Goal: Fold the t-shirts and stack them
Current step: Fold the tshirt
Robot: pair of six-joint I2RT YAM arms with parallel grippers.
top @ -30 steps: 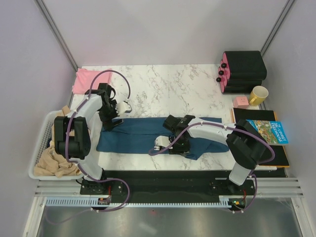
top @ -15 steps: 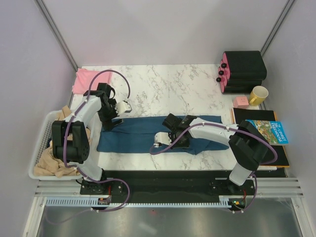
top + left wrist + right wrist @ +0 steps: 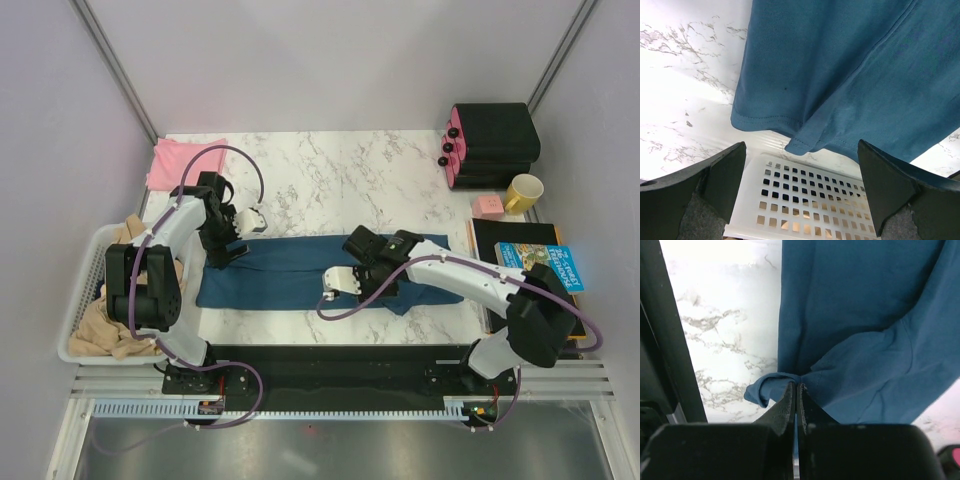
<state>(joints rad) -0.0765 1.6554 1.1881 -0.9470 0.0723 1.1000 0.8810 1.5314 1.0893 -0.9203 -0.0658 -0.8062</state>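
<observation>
The dark teal-blue t-shirt (image 3: 275,270) lies as a long folded strip across the near half of the marble table. My right gripper (image 3: 372,284) is shut on a bunched fold at its near right edge. In the right wrist view the fingertips (image 3: 796,390) pinch the teal cloth (image 3: 860,315), and a small loop bulges out to the left. Over the shirt's left end my left gripper (image 3: 226,248) stands wide open. Its fingers (image 3: 720,180) frame the shirt's hem (image 3: 805,140) without touching it. The pale pink t-shirt (image 3: 175,160) lies flat at the back left corner.
A white perforated basket (image 3: 95,262) holding beige cloth (image 3: 110,320) sits at the left table edge, right beside my left gripper (image 3: 800,200). A black case (image 3: 490,145), a yellow mug (image 3: 522,192), a small pink box (image 3: 487,206) and a blue book (image 3: 545,265) are at the right.
My right gripper has closed on the teal shirt's near edge and shifted right and slightly back, pulling the cloth with it. The left arm has barely moved.
</observation>
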